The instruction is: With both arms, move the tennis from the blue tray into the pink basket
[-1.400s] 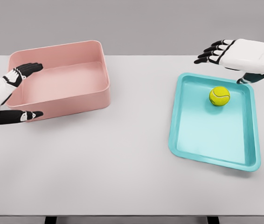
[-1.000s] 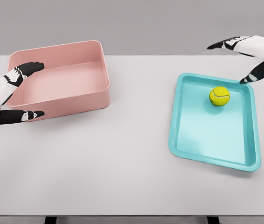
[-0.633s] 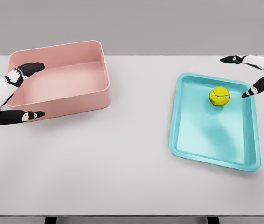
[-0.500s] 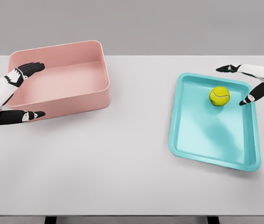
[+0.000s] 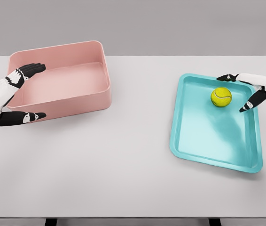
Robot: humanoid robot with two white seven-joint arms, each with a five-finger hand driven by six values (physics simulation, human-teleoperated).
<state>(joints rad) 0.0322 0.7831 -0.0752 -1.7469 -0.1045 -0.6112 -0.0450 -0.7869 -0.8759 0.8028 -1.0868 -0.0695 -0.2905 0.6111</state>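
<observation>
Head view, only cam avail. Tennis ball [image 5: 221, 97] sits in the blue tray [image 5: 208, 141], near the tray's far right corner; tray is toward the right edge of the surface [image 5: 133, 179]. Right robot hand [image 5: 242, 92] comes in from the right edge w/ fingers spread: index-side finger reaches over the tray's far rim, thumb hangs just beside the ball on its right. Ball lies in the gap between them, not touched as far as I can tell, so nothing is held.

Pink basket [image 5: 60, 77] stands at the far left corner of the surface. Left robot hand [image 5: 18, 96] brackets its left end, fingers spread: upper fingers over the left rim, thumb near the front left corner. Can't tell if it's actually touching the wall.

Step in hand, my read: reach/pre-grasp on the ball. Next move calls for the right robot hand to sink a bit lower and close thumb + fingers round the ball w/o nudging it, since it'll roll on the smooth tray floor; then lift and carry across to the basket.

Vs 1.4 s ago: right robot hand was up past the tray's far right corner, palm visible; it has since dropped and swung in to flank the ball. Ball, tray, basket and left robot hand look unchanged.
</observation>
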